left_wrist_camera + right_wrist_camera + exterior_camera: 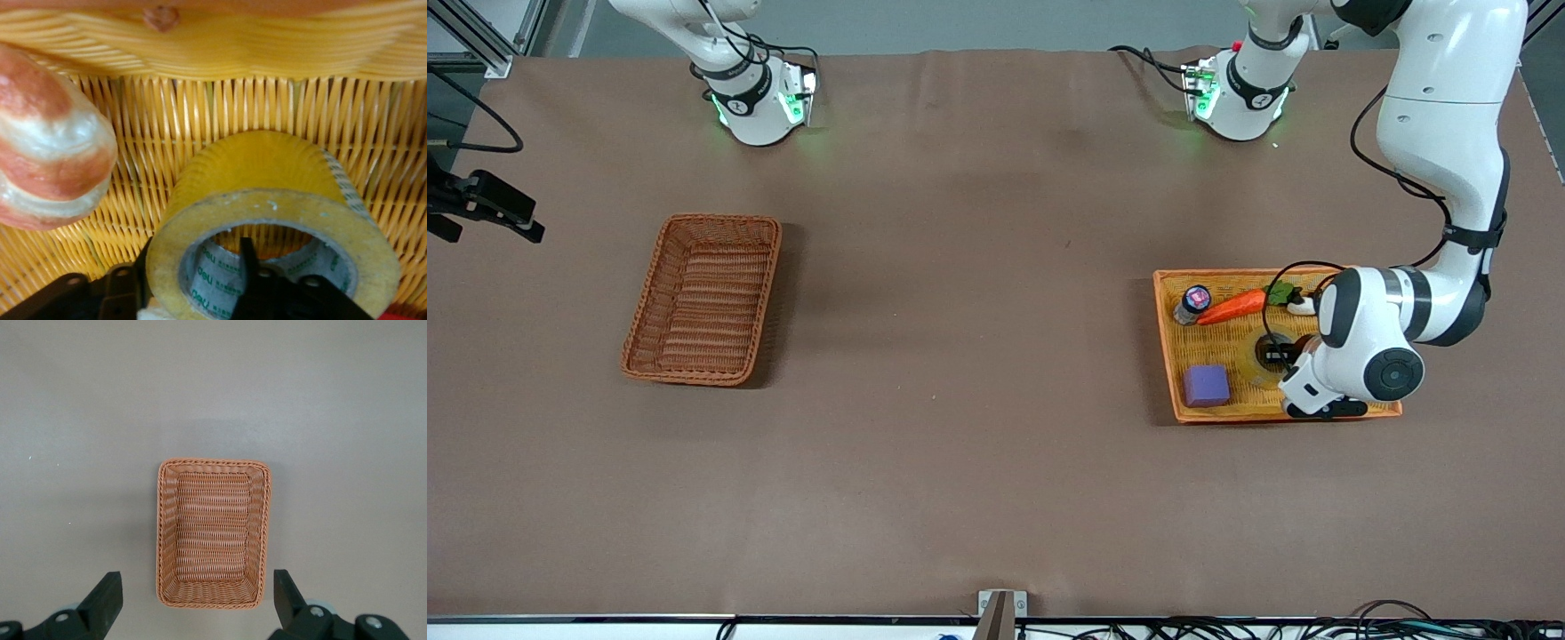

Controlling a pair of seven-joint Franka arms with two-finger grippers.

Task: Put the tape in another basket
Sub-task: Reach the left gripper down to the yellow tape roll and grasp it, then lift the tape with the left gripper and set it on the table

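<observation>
Left gripper (1279, 357) bent down into orange-yellow basket (1170, 338), jaws straddling the tape (270, 227) wall, grip unconfirmed; right gripper (198, 600) hangs wide open over reddish-brown basket (213, 532).

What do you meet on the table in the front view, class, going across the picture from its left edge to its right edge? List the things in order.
Reddish-brown basket → rim of the orange-yellow basket → small bottle → purple block → toy carrot → tape → left gripper, set on the tape's ring.

Yellowish tape (267, 200), reddish-brown woven basket (703, 298), purple block (1206, 386), orange carrot (1232, 308)
</observation>
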